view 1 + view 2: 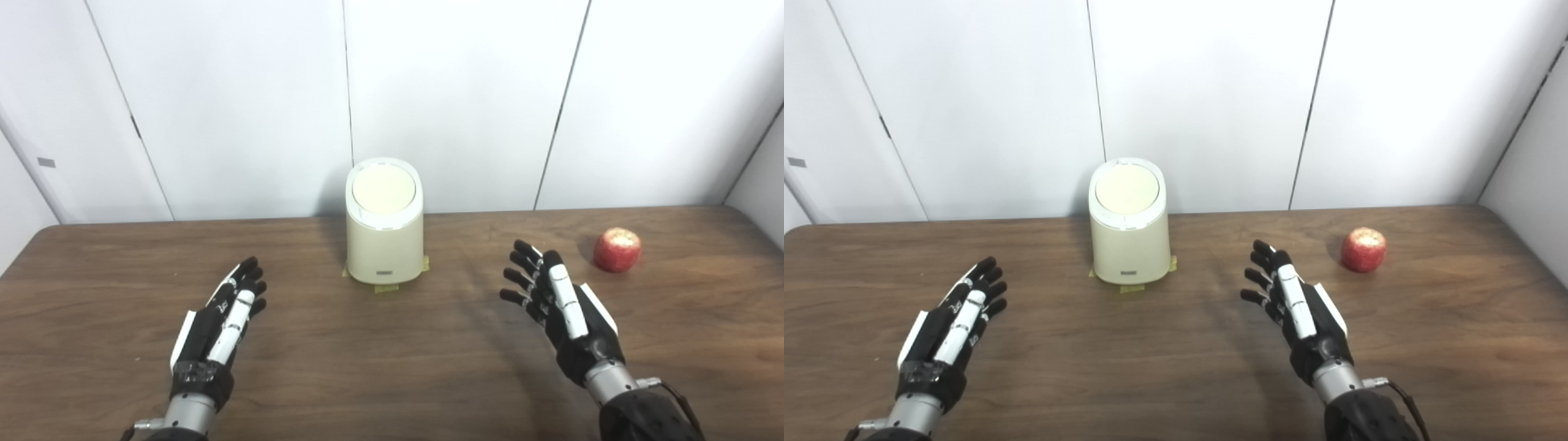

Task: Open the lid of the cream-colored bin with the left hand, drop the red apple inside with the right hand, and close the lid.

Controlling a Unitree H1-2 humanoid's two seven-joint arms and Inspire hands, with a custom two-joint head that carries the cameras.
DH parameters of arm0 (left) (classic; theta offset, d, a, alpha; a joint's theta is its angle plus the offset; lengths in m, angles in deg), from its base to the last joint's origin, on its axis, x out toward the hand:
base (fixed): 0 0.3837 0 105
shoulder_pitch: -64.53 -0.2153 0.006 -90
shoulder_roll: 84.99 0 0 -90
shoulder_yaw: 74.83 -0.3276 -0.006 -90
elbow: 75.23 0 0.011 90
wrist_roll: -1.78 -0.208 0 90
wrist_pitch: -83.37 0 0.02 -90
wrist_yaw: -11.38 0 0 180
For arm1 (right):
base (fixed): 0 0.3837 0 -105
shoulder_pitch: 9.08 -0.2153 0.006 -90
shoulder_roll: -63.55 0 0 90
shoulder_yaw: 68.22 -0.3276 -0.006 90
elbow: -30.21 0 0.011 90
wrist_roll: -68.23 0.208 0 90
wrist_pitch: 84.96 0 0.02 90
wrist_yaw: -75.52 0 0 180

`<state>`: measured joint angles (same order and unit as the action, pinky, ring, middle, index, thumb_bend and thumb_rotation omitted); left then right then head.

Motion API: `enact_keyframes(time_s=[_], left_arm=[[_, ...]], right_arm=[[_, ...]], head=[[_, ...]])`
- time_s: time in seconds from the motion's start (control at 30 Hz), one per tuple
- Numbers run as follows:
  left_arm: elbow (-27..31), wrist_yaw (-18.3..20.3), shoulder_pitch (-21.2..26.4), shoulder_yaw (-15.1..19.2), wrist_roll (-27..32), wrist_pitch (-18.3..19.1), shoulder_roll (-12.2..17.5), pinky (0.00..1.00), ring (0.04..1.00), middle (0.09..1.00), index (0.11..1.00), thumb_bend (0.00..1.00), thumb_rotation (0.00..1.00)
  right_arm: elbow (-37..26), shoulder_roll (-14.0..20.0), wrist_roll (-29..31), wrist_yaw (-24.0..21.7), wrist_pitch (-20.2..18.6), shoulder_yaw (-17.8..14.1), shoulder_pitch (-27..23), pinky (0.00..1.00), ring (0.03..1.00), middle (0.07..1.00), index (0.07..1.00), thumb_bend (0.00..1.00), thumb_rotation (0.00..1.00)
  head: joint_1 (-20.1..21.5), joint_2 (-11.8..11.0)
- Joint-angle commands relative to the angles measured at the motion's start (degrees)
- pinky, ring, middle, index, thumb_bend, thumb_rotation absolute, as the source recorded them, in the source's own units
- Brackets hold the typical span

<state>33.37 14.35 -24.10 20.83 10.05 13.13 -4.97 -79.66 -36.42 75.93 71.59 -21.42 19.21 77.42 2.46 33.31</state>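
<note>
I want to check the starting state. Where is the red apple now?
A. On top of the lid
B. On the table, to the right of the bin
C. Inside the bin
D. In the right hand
B: the red apple lies on the table, right of the closed bin, beyond the open right hand.
</note>
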Motion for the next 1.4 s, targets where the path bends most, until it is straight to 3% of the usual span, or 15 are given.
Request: enact_keyframes(time_s=[0.0,0.1,0.23,0.47,0.63,0.93,1.03,1.2,1.37], left_arm=[[3.12,-0.03,3.11,-0.12,-0.64,0.07,1.21,0.93,0.924,0.923,0.921,0.31,0.58],[4.79,-0.04,5.26,-1.15,-3.7,2.58,3.28,0.91,0.908,0.918,0.93,0.31,0.56],[4.94,0.86,9.63,-1.6,-4.99,4.16,5.99,0.88,0.908,0.921,0.938,0.34,0.43],[2.68,0.97,18.9,-2.76,-7.36,6.73,8.61,0.84,0.89,0.919,0.938,0.55,0.31],[-0.22,2.64,24.96,-5.12,-12.06,7.09,10.93,0.79,0.874,0.906,0.927,0.6,0.29],[-10.85,7.62,37.43,-7.1,-16.06,7.16,11.31,0.87,0.906,0.927,0.944,0.83,0.2],[-15.12,8.93,40.82,-8.97,-17.86,7.11,11.67,0.83,0.91,0.935,0.948,0.89,0.15],[-19.33,12.08,44.69,-12.22,-22.72,7.12,11.75,0.85,0.919,0.954,0.958,0.91,0.12],[-25.16,13.66,49.81,-17.62,-29.23,7.13,11.94,0.84,0.926,0.953,0.956,0.93,0.12]], right_arm=[[-0.79,0.0,0.23,0.0,2.79,-0.34,-1.66,0.8,0.9,0.935,0.915,0.46,0.95],[-0.38,0.01,0.16,-0.2,3.61,-0.29,-1.56,0.8,0.906,0.939,0.922,0.46,0.96],[-0.17,-0.08,0.13,-0.11,3.92,-0.36,-1.54,0.8,0.907,0.942,0.924,0.46,0.96],[-0.19,-0.22,0.76,-0.18,3.85,-0.89,-1.75,0.81,0.912,0.943,0.924,0.46,0.98],[0.32,0.04,0.72,-0.35,4.06,-1.08,-2.32,0.81,0.906,0.942,0.927,0.48,0.98],[1.02,0.22,0.74,-0.59,4.56,-1.2,-2.4,0.79,0.894,0.935,0.925,0.49,0.98],[1.22,0.16,0.82,-0.57,4.87,-1.28,-2.37,0.79,0.894,0.934,0.924,0.48,0.98],[1.23,-0.3,0.9,-0.38,5.3,-1.17,-2.15,0.79,0.897,0.934,0.926,0.48,0.97],[0.8,-0.63,0.6,-0.1,5.1,-0.92,-2.05,0.79,0.901,0.936,0.931,0.48,0.97]], head=[[0.04,0.07],[-0.28,-0.32],[-0.39,-0.35],[-0.84,0.2],[-0.83,0.56],[-1.03,0.19],[-0.9,-0.03],[-0.87,-0.18],[-0.65,0.03]])
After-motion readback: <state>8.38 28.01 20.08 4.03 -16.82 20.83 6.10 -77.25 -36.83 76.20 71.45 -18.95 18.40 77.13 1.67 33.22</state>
